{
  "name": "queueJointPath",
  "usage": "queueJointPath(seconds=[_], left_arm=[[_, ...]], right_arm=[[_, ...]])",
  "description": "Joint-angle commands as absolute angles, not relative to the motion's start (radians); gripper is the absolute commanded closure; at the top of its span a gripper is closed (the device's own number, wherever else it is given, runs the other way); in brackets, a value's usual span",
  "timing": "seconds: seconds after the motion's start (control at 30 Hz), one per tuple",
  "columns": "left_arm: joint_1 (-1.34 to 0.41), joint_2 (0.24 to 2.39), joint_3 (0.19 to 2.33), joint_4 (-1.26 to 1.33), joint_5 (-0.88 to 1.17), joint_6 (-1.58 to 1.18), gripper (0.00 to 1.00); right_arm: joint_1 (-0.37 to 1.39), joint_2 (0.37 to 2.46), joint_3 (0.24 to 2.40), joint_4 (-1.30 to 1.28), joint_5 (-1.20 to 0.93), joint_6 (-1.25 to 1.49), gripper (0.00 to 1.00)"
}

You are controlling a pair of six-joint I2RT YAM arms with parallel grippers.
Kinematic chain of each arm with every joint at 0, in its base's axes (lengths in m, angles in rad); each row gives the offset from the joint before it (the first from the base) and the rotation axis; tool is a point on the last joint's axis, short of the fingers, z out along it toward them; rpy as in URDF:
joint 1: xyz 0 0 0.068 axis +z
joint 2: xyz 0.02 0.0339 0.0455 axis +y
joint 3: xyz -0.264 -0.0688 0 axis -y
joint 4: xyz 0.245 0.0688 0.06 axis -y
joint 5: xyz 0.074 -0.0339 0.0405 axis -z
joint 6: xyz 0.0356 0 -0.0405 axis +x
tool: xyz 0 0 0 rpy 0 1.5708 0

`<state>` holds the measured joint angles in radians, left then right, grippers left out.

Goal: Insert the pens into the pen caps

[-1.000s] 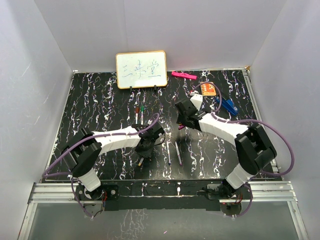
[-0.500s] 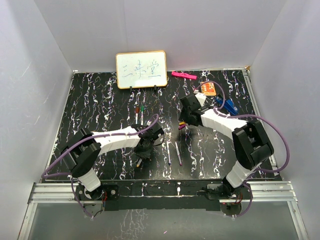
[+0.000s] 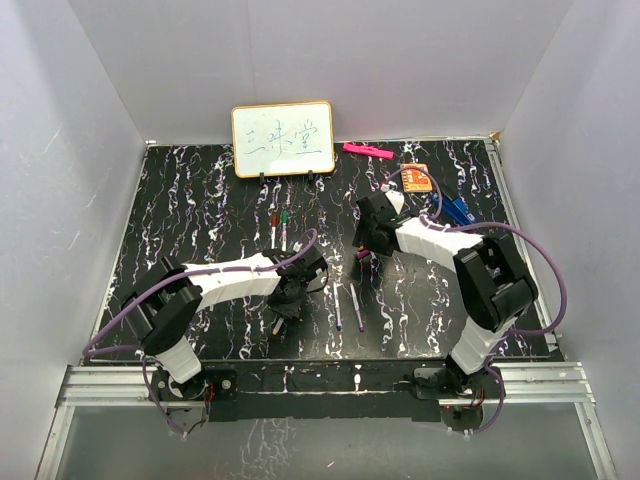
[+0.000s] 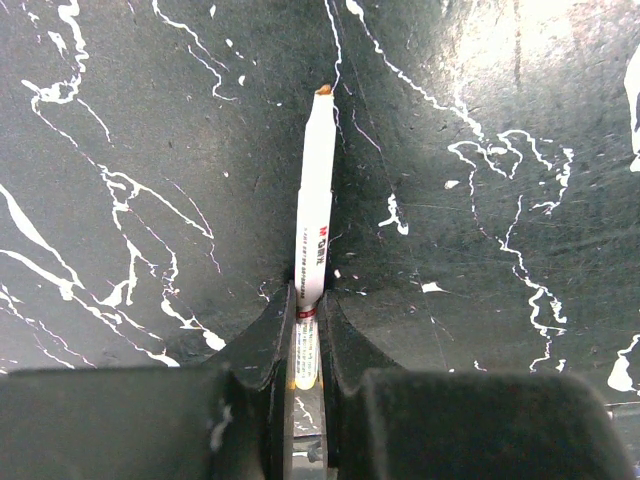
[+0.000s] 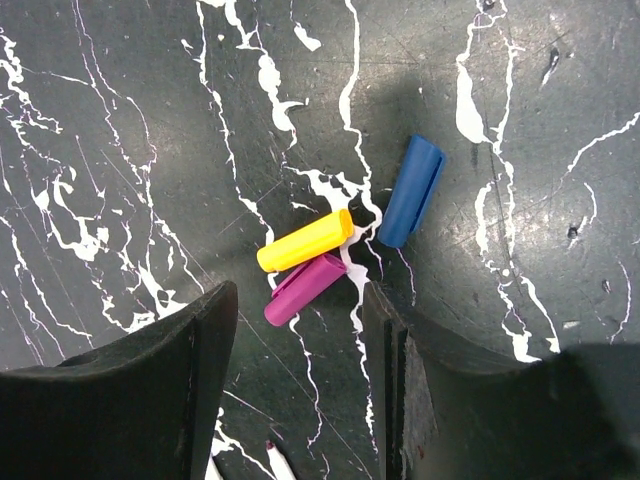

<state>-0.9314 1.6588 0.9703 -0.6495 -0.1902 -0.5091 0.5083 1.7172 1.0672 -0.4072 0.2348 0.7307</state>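
left claw point(image 4: 305, 302): clamped shut on a white pen point(image 4: 314, 200), yellowish tip pointing out, near the surface's front edge
loose pens point(image 3: 338, 306): two between the arms, not in the way
right claw point(image 5: 296, 296): half open and empty, over the touching yellow cap point(image 5: 305, 240) and purple cap point(image 5: 305, 288)
blue cap point(image 5: 411, 190): just beside them
step: probably grabbing the yellow cap
next: pinch yellow alone, since purple crowds it
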Motion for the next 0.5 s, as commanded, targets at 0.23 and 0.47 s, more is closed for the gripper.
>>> queueJointPath(seconds=[0.23,0.47], left_arm=[[-0.934,1.606,0.958,-0.673,-0.206,-0.511,1.00],[-0.935,1.607,0.950,-0.666,-0.200,-0.508,1.00]], right_arm=[[0.507,1.781,1.133,-0.342,0.242,0.704,0.49],[0.506,1.798,1.142,-0.340,0.267,0.695,0.49]])
